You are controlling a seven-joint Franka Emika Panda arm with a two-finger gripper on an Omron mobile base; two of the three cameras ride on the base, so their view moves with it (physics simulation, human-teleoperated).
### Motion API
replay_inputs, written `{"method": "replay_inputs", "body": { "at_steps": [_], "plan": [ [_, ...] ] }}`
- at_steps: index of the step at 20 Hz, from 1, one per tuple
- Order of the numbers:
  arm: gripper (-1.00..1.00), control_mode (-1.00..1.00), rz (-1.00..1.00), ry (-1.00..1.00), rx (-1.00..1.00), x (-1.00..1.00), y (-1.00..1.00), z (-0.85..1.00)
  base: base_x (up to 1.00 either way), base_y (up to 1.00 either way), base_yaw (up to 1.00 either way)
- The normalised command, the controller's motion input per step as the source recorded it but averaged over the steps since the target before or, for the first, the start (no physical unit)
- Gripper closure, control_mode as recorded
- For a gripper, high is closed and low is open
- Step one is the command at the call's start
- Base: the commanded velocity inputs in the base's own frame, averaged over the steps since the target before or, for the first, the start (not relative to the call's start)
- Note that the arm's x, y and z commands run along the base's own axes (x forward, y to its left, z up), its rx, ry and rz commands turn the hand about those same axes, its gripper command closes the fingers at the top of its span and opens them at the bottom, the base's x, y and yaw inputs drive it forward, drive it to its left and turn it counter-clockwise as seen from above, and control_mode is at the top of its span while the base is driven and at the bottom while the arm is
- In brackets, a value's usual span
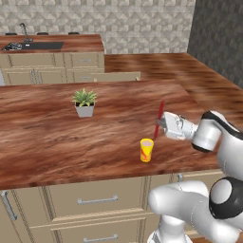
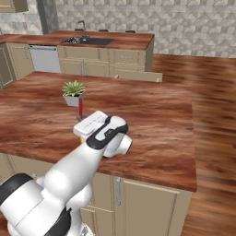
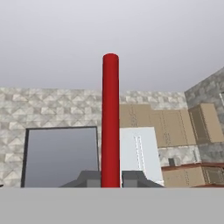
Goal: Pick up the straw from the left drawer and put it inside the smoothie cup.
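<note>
My gripper is shut on the thin red straw, which stands nearly upright above the wooden counter. The straw's lower end hangs a little above and to the right of the small yellow smoothie cup near the counter's front edge. From the right base camera the straw rises just past my white hand, which hides the cup. Seen from the hand, the straw runs straight up between the two dark fingertips. In the cabinet front below the counter, a drawer with a silver bar handle is shut.
A potted plant in a grey-white pot stands mid-counter, behind and left of the cup. A second counter with a sink runs along the back wall. Wooden floor lies to the right of the island.
</note>
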Motion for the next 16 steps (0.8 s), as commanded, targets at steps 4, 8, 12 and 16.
{"method": "replay_inputs", "body": {
  "at_steps": [4,8,12,16],
  "plan": [
    [1.0,-1.0,0.0,0.0,0.0,0.25,0.0,-0.39,0.0,0.0,0.0],
    [1.0,-1.0,0.0,0.0,0.0,0.28,0.0,-0.29,0.0,0.0,0.0],
    [1.0,-1.0,0.0,0.0,0.0,0.29,0.0,-0.2,0.0,0.0,0.0],
    [1.0,-1.0,0.0,0.0,0.0,0.29,0.0,-0.16,0.0,0.0,0.0]
  ]
}}
